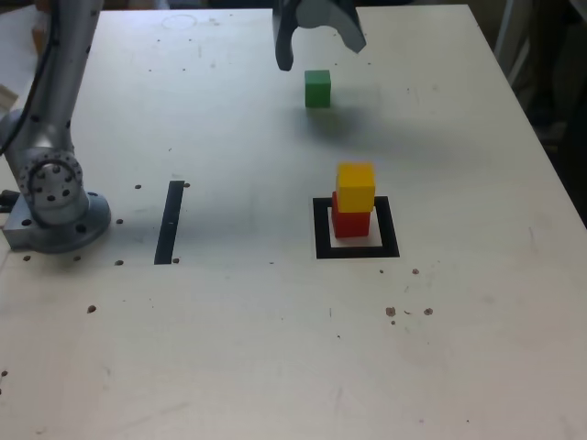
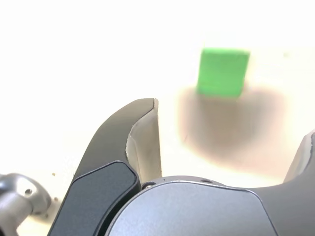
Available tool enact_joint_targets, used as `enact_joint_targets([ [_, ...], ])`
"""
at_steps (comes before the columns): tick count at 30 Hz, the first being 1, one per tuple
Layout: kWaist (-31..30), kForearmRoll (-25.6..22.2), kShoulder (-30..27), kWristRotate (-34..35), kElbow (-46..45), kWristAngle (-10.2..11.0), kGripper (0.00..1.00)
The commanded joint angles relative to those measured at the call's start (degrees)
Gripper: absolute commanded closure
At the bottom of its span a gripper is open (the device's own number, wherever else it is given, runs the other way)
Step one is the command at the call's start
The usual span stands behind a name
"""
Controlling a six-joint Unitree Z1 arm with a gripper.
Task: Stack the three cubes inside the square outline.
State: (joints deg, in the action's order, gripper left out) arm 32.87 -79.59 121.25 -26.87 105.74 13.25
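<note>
Yellow (image 1: 356, 188) sits on red (image 1: 351, 225) inside the outline (image 1: 325, 251); green (image 1: 317, 90), towards eleven o'clock from them, remains unstacked. The pincer (image 1: 324, 56) is empty, fingers apart.

In the exterior view, a pale table (image 1: 248, 348) is seen, its surface marked by small dark dots (image 1: 92, 309), most of them scattered at the left. A straight black strip (image 1: 170, 223) is laid flat left of centre, running from near to far and slightly slanted. Right of centre, on the near half, brown chips (image 1: 391, 312) are grouped. Faint scratches (image 1: 151, 417) are left at the near left, and a faint ring (image 1: 179, 21) is shown at the far left. Beyond the right edge, dark clutter (image 1: 550, 64) is only dimly seen, with a pale bar (image 1: 506, 26) at its far end.
</note>
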Motion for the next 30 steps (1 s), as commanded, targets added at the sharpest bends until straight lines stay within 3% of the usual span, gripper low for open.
enact_joint_targets([
  [1, 0.6, -0.1, 1.8, -0.9, 1.6, 0.1, 0.01],
  [13, 2.9, -0.1, 8.3, -3.0, 3.1, -0.9, 0.09],
  [22, 2.9, 0.4, 10.0, -3.3, 3.6, -0.8, 0.36],
  [30, 2.9, 1.6, 11.0, -4.2, 3.8, -2.1, 0.48],
])
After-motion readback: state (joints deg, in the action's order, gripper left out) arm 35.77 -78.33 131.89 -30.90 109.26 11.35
